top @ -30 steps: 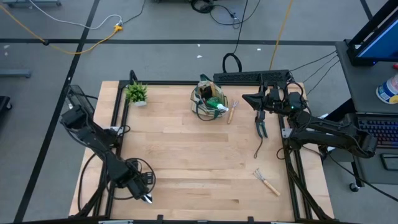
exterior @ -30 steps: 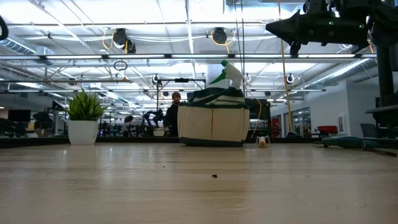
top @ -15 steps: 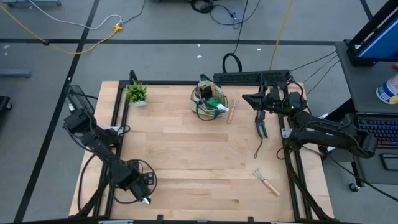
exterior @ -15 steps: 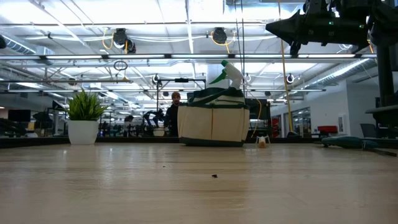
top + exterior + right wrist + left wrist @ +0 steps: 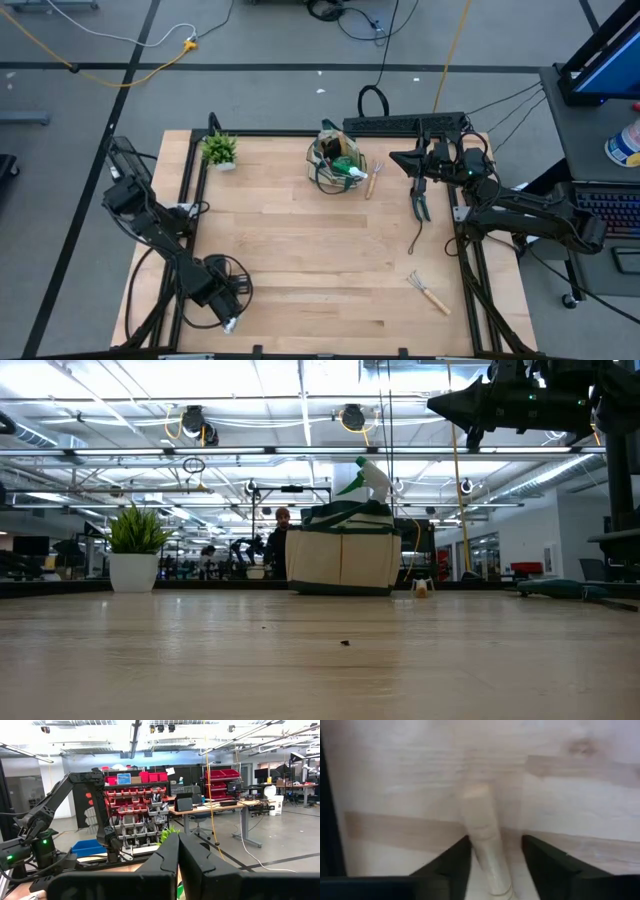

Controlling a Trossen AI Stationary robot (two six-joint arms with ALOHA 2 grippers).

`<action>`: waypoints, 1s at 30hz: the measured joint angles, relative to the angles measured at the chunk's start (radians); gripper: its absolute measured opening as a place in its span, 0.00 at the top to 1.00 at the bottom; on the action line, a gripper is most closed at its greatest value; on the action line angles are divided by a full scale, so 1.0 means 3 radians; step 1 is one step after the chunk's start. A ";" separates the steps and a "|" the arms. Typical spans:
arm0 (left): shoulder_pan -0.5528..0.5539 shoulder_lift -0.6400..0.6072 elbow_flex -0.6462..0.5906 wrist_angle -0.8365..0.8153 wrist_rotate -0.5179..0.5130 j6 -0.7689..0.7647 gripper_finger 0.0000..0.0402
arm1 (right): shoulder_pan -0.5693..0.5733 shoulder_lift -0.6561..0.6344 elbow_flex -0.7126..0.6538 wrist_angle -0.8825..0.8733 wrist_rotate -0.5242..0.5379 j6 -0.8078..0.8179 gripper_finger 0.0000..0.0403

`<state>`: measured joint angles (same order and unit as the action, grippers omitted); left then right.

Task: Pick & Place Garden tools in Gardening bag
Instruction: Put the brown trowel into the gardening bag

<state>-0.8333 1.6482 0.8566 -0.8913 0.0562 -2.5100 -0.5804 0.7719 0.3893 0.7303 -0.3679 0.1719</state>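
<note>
My left gripper (image 5: 231,322) is low at the table's near left corner. It is open, with one finger on each side of a pale wooden tool handle (image 5: 485,855) that lies on the table; the tool's head is hidden. My right gripper (image 5: 420,207) is shut and empty, held high over the far right side; its closed fingers fill the right wrist view (image 5: 178,857). The beige gardening bag (image 5: 336,165) stands at the far middle and also shows in the low view (image 5: 343,560). The green spray bottle (image 5: 365,478) sticks out of it. My left gripper's fingers (image 5: 452,865) stand along the wooden handle, one on each side. There is a gap between the handle and one finger. The other finger lies right beside it, and I cannot tell whether it touches. The handle rests on the table.
A wooden-handled fork (image 5: 374,179) lies just right of the bag. A hand rake (image 5: 428,291) lies near the table's right edge. A small potted plant (image 5: 219,150) stands at the far left corner. Bare wood fills the table's middle (image 5: 320,250).
My left gripper has shifted a little away from the table's near edge, and its forearm has swung with it. My right arm and the tools have kept still.
</note>
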 joint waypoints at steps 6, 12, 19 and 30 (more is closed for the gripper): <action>0.0000 0.0003 -0.0004 0.0002 -0.0252 0.0103 0.82 | -0.0001 0.0000 0.0000 0.0000 0.0000 0.0000 1.00; 0.0001 0.0004 -0.0009 0.0011 -0.0408 0.0146 0.82 | 0.0000 0.0000 0.0000 0.0000 0.0001 0.0000 1.00; 0.0004 0.0005 -0.0014 0.0025 -0.0627 0.0193 0.82 | -0.0001 0.0000 0.0000 0.0009 0.0001 0.0000 1.00; 0.0080 -0.0267 -0.0027 0.0020 -0.1522 0.0337 0.82 | 0.0000 0.0000 0.0000 0.0024 -0.0006 0.0122 1.00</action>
<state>-0.8093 1.5681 0.8486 -0.8854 -0.4002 -2.4088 -0.5804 0.7719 0.3893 0.7376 -0.3697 0.2084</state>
